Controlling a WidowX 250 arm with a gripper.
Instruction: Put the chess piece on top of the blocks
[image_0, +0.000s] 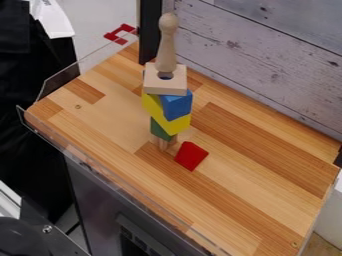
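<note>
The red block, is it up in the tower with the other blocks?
No, the red block lies down on the wooden table, beside the foot of the tower.

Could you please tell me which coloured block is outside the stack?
The red block: it lies on the tabletop beside the stack, which includes blue, yellow and green.

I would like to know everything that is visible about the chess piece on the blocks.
The chess piece looks like plain, pale, unpainted wood. It has a round ball head, a narrow neck below it, and a smooth body that widens toward the bottom. It stands upright, or nearly so, at the top of the stack, its lower end on the pale block, by a dark spot there. Nothing else seems to touch it.
</note>
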